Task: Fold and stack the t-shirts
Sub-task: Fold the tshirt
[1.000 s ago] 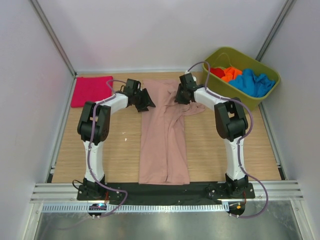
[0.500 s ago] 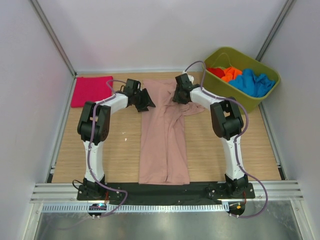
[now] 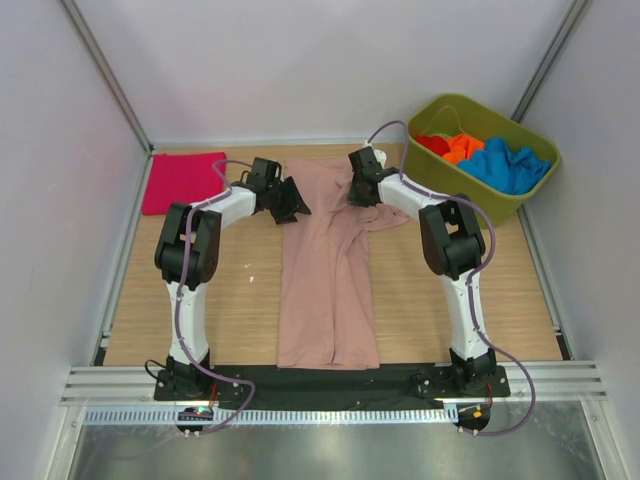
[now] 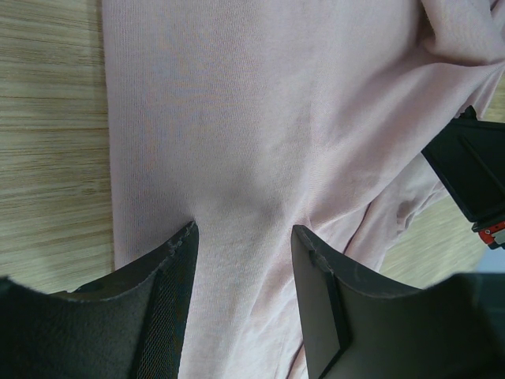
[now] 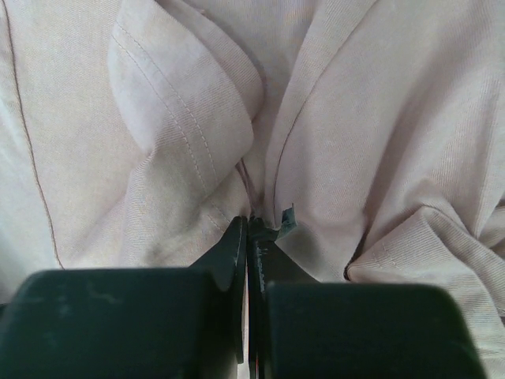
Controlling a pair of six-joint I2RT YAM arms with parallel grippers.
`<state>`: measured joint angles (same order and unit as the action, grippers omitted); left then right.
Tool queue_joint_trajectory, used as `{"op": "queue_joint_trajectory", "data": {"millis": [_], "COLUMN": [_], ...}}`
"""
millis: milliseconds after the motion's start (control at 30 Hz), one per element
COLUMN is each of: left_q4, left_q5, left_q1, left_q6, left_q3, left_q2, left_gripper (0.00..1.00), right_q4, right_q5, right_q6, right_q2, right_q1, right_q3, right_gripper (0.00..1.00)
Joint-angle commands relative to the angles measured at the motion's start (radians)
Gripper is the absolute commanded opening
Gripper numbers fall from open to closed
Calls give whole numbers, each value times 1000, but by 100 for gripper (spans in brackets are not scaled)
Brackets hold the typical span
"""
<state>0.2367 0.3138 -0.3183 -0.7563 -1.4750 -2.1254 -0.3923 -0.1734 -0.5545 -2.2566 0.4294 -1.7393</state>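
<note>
In the middle of the table (image 3: 230, 300) lies the pink t-shirt (image 3: 328, 290). The right gripper (image 5: 248, 227), pinched tight on a fold in its upper right part, has slid inward, but no side is folding over yet. The left gripper (image 4: 245, 237) rests on it, spread apart, holding nothing.

Tub (image 3: 500, 206) R of centre tee (image 3: 330, 290)

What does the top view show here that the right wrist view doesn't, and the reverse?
Only the top view: the folded magenta shirt at far left, the tub holding loose shirts, and the left claw. Only the right wrist view: the right claw is shut, pinching a fold of cloth. Both: the pink shirt spread on the table.
</note>
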Motion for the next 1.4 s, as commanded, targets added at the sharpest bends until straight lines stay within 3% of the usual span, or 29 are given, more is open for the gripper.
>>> {"op": "queue_joint_trajectory", "data": {"millis": [0, 300, 800, 933, 1100, 1233, 1367], "left_q4": [1, 3, 10, 15, 30, 41, 42], "left_q5": [-30, -33, -30, -28, -33, -33, -12], "left_q1": [10, 30, 33, 33, 31, 33, 33], "left_q6": [-2, -6, -5, -6, 3, 8, 9], "left_q3": [-13, -7, -22, -24, -33, -41, -45], "left_q2": [-25, -34, -44, -44, -44, -45, -27], "left_gripper": [53, 53, 53, 54, 54, 54, 55], "right_q4": [-16, -98, -174, -187, -204, -201, -132], "right_q5": [-24, -23, -86, -77, -77, -97, -86], "right_q6": [19, 28, -9, 13, -1, -24, -44], "right_q2": [63, 181, 241, 229, 247, 294, 348], "right_q1": [5, 6, 5, 2, -27, -56, -116], "right_q3": [-28, 13, 158, 123, 103, 150, 244], "right_gripper": [1, 1, 2, 13, 15, 36, 39]}}
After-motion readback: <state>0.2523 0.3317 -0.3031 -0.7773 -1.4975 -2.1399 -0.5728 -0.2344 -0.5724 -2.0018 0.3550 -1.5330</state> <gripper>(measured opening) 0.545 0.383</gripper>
